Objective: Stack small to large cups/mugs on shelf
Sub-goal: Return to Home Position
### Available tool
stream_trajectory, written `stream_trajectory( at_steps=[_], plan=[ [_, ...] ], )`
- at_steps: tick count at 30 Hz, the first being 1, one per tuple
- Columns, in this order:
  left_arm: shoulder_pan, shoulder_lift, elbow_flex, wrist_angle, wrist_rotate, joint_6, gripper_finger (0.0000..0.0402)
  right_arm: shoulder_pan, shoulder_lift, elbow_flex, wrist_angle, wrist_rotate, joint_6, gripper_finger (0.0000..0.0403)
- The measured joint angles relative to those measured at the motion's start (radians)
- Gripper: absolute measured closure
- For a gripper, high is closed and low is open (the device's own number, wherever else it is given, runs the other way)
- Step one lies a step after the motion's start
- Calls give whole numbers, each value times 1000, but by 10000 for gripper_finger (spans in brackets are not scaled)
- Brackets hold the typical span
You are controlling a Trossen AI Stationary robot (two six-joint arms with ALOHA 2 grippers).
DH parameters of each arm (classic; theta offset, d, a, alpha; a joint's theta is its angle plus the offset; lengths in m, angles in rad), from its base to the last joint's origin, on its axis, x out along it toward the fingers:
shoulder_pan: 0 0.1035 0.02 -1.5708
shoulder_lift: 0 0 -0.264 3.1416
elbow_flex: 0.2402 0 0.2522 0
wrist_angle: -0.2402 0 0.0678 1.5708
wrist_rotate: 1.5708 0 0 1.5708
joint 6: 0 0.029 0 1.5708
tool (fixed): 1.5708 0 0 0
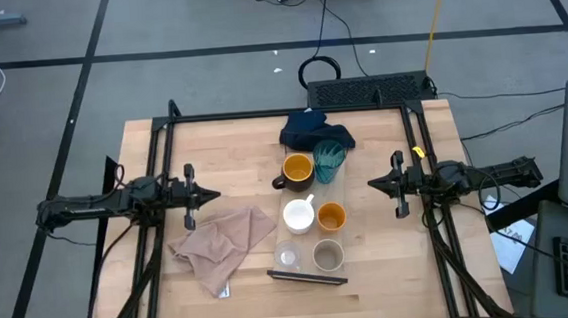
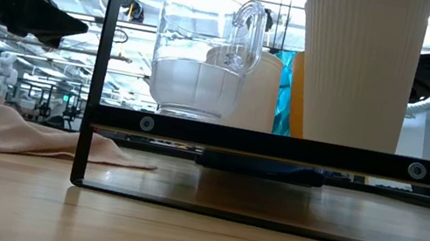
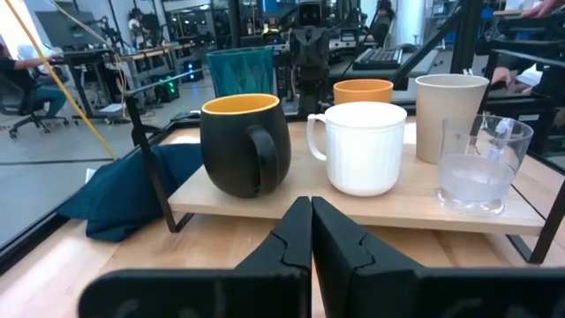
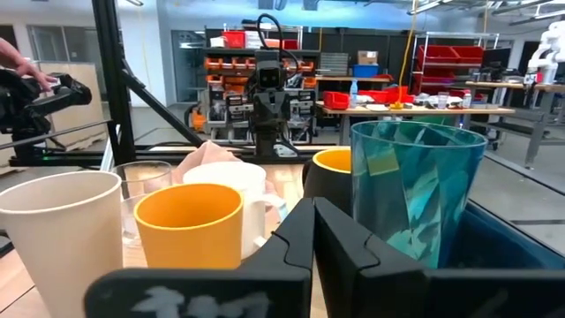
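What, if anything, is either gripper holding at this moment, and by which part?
Nothing is held. The left gripper and the right gripper sit at opposite sides of the table, jaws shut and empty.

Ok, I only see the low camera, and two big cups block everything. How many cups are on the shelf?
Observer: Six on the shelf, in two rows: clear cup, white mug, dark mug; then beige cup, orange cup, teal tumbler.
Operator: Are the pincers holding anything?
Observer: No. The left pincer and right pincer are both shut and empty, at opposite sides of the table.
Operator: What's past the tumbler?
Observer: A bunched dark blue cloth on the table.
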Motion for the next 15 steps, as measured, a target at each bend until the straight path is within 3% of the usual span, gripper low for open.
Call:
stream_trajectory(
  at_steps=[15],
  plan=[
    [0,-1,0,7,-2,0,396,0,3,0,22,1,0,403]
  ],
)
